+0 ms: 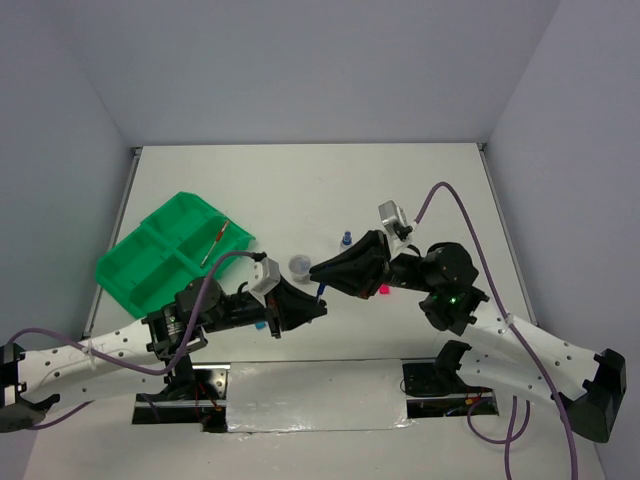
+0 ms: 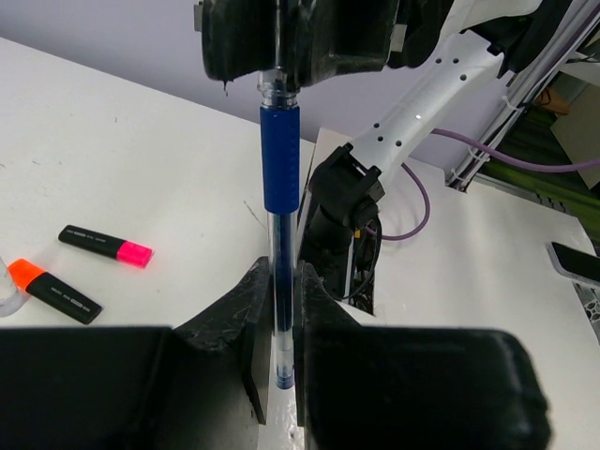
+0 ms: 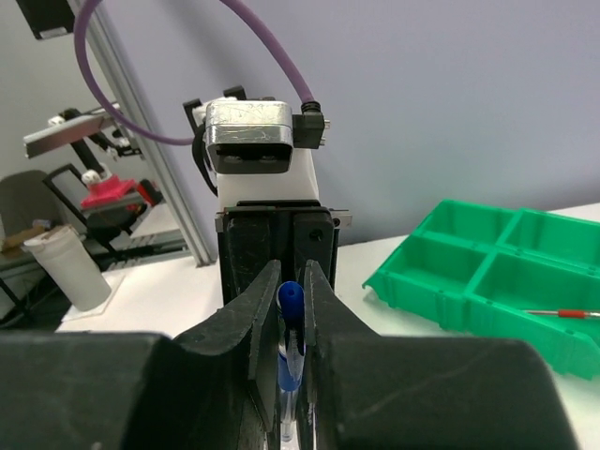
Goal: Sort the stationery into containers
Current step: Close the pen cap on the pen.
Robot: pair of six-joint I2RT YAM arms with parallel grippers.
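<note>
A blue pen (image 2: 280,159) with a clear barrel is seen, with a bright green tray (image 1: 137,274) and a red pen (image 1: 216,243). 2 black bodies are noted: the pink-ended highlighter (image 2: 105,247) and the orange-ended highlighter (image 2: 52,291).

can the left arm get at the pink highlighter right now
Probably not yet. The left gripper is shut on the blue pen, which the right gripper also grips, so it is occupied. The pink highlighter itself lies uncovered on the table.
</note>
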